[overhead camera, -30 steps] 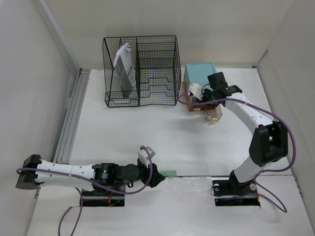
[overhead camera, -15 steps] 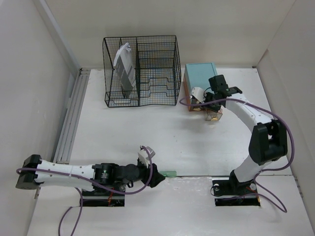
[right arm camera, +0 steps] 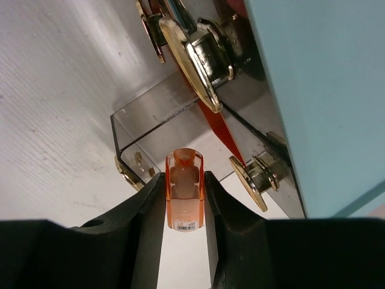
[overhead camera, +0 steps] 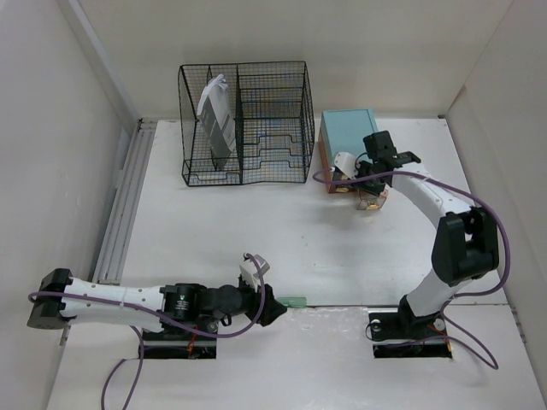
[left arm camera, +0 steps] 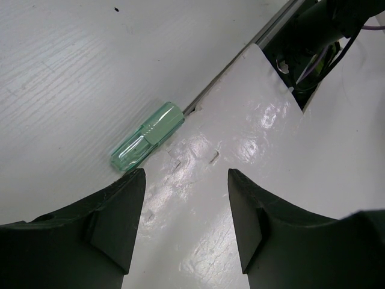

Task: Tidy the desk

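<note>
Right pincer (right arm camera: 182, 180) pinches a light, slick-looking orange piece (right arm camera: 184, 208) by its sides. Left pincer (left arm camera: 186, 174) hangs spread; take the roll-prone green tube (left arm camera: 147, 136) on the worktop (left arm camera: 60, 72) mid-length.

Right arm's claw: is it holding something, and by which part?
Yes. The right end effector grips a small orange plastic piece by its two long sides, at an open clear drawer. The left end effector is open and holds nothing.
</note>
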Controlling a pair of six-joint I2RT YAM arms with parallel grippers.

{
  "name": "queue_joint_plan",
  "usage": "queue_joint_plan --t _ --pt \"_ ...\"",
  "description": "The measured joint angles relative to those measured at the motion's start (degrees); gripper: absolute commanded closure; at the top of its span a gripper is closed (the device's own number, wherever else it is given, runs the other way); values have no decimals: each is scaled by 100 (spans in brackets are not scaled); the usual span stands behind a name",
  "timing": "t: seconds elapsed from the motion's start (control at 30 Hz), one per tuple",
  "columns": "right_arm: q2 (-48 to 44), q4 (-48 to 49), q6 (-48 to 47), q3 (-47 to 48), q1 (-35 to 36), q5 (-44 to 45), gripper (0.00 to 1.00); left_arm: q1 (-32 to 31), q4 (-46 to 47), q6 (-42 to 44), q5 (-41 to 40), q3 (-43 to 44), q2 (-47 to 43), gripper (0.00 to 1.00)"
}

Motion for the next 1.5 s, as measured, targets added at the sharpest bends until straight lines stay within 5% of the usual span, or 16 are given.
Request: queue_joint_plan --t 0.57,0.63,0.7,0.73,0.8,0.87,0.9,0.97,1.03,1.13,1.17,1.27,1.5 --pt "52 149 46 0 -177 103 57 0 0 0 4 0 0 46" --pt "17 133 44 -2 -177 -44 63 0 0 -2 9 0 0 46" --pt "-168 138 48 -94 -184 -400 100 0 0 -2 9 0 0 46" --pt "-374 127 48 -199 -186 -667 100 0 0 -2 11 0 0 47" --pt "-984 116 103 -479 -175 -1163 100 0 2 -13 11 0 2 63" --pt "-1998 439 170 -1071 -109 -1526 100 0 4 -13 -4 0 13 91" --pt "-2586 682 249 -1429 -37 -1598 78 0 -4 0 -20 2 22 100" --pt "-3521 1082 542 -1978 111 -1751 27 0 -57 31 -70 61 87 100" --pt "-3735 1064 649 -1930 190 -2083 26 0 -85 35 -96 122 133 100" --pt "-2835 549 802 -1165 299 -2688 63 0 -173 35 -142 313 269 97" --pt "-2406 352 815 -863 407 -2820 66 0 -260 15 -168 404 348 90" --pt "-1499 -52 785 -538 1073 -2979 59 0 -579 -120 -227 789 728 57" --pt "-1722 -361 577 -1703 3193 -2730 32 -107 -2232 -1694 -1043 1604 1023 50"
